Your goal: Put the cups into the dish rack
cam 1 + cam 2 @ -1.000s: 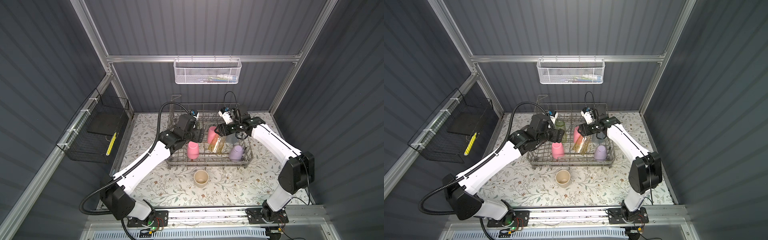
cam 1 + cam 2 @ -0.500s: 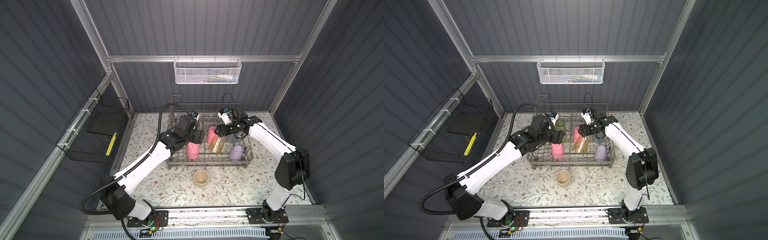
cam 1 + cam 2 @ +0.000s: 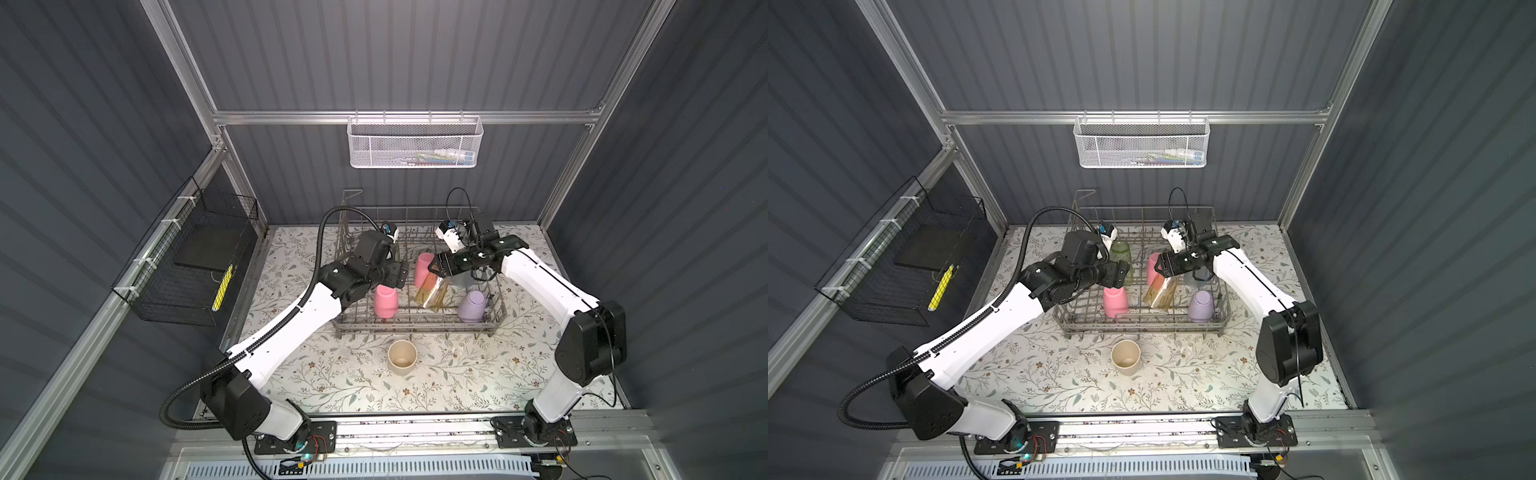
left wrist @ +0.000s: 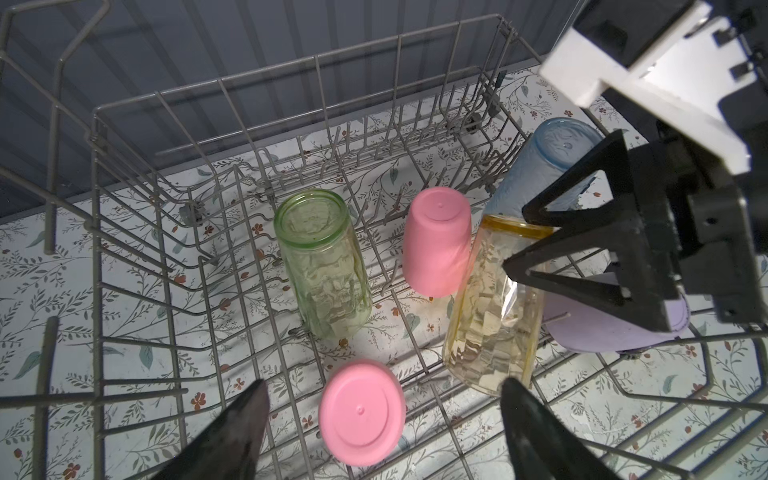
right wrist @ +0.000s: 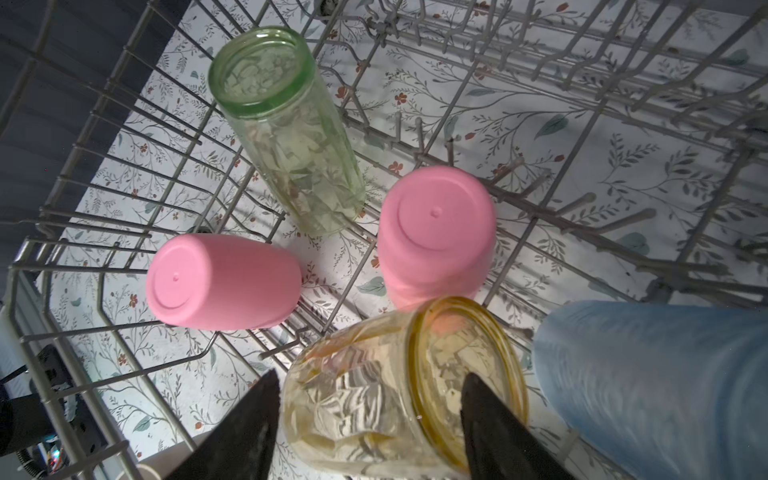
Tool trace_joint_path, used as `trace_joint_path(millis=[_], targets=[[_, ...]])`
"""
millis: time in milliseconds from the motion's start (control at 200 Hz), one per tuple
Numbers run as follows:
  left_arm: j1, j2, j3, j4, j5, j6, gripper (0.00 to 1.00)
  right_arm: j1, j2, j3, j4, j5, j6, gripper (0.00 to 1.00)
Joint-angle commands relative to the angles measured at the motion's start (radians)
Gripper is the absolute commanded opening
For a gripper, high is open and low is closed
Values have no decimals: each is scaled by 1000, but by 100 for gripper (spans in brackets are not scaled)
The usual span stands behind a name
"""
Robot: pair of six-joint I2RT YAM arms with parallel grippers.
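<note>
Where wire rack (image 3: 415, 326) stands, ribbed amber cup (image 5: 374, 399)

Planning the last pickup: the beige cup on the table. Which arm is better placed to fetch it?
Left, probably. The left gripper is open and empty above the dish rack, whereas the right gripper is open at the tilted amber cup. The beige cup stands upright on the table before the rack.
</note>
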Motion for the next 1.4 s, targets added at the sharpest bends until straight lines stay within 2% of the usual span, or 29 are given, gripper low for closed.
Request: trace_joint_path(millis=[0, 510, 1121, 1396], targets=[[6, -24, -5, 10, 0, -8, 87, 7, -33, -24, -32, -41, 8, 70], [6, -29, -5, 11, 2, -8, 87, 94, -119, -89, -54, -78, 20, 69], [6, -28, -5, 15, 13, -8, 87, 134, -132, -116, -58, -94, 40, 70], [6, -34, -41, 17, 7, -10, 87, 132, -250, -145, 20, -64, 74, 70]])
